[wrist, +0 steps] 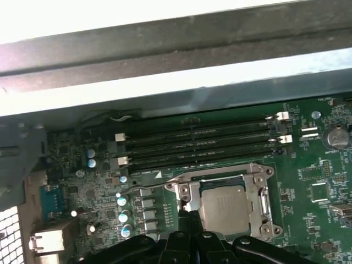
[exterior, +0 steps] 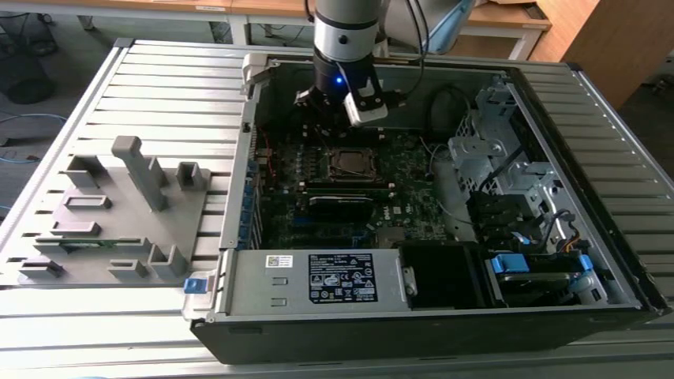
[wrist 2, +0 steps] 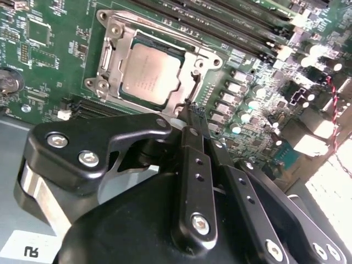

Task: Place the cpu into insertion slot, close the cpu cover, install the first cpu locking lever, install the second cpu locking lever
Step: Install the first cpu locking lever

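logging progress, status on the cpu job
gripper shut, tips at edge of cpu cover. cpu seated, cover down over it. nothing seen blocking.

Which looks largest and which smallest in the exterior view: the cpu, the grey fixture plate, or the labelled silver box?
Largest to smallest:
1. grey fixture plate
2. labelled silver box, which lies nearer the camera yet still looks smaller
3. cpu, clearly the smallest
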